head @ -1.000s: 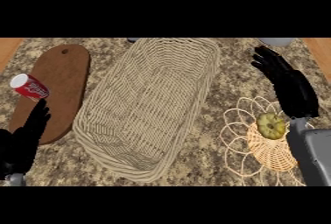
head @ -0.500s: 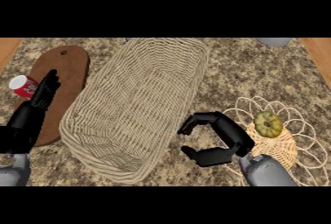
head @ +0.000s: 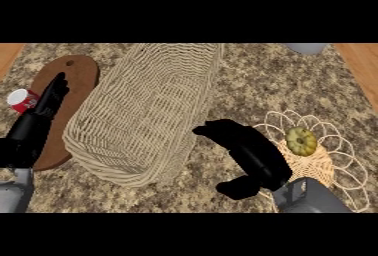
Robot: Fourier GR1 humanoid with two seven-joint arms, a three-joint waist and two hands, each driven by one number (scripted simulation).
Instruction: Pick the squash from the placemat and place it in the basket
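A speckled stone counter was seen from steeply above, with strips of wooden surface at its far left and far right corners. A long woven basket was laid down the middle of the counter, just to the left of the right hand and to the right of the left hand. A brown wooden board with a small hole near its far end was seen under and beyond the left hand, its right edge close beside the basket.

A pale wire-and-wicker placemat, shaped like a flower with looped petals, was spread just to the right of the right hand. The right hand was held above the counter between the basket and the placemat, its fingers extended towards the basket and its thumb curved below, with nothing gripped; it was open. The left hand was shown at the left edge, fingers straight and pointing away over the board, open and holding nothing.

The squash, small, round and yellow-green, was resting on the middle of the placemat, just right of the right hand and apart from it. A red and white can was seen just left of the left hand's fingers. Part of a grey object was visible at the far edge, well beyond the right hand.
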